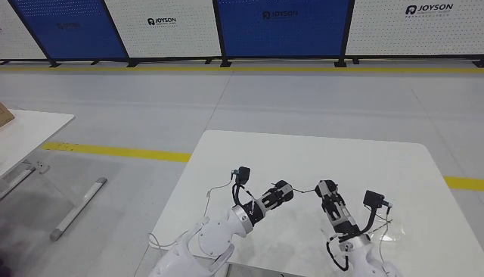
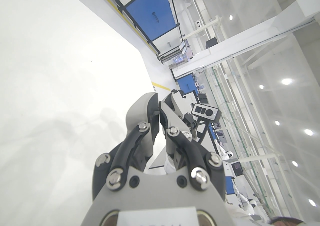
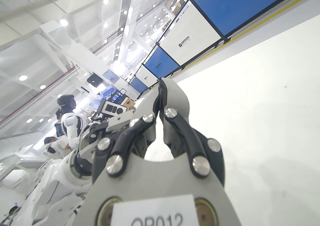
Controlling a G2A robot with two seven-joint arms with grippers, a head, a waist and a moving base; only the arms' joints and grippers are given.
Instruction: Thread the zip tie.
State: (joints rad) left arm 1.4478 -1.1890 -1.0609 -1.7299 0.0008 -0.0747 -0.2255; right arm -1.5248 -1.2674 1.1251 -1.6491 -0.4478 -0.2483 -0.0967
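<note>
Both grippers clenched on a zip tie strung between them, above a white table.

At the bottom centre of the top view, the left gripper (image 1: 282,193) and the right gripper (image 1: 323,188) face each other tip to tip, a short gap apart. Each is closed on one end of the zip tie (image 1: 303,191). In the wrist views their black pads (image 2: 153,122) (image 3: 163,98) are pressed together. Bare table (image 1: 340,152) spreads from the tips up to its far edge mid-frame. Its slanting left edge runs near the left arm's elbow, and its right edge lies well off toward the right of the frame. The tie is a thin, dark, nearly straight strand, too fine to tell its head from its tail. Both forearms rise from the bottom edge and angle inward.
</note>
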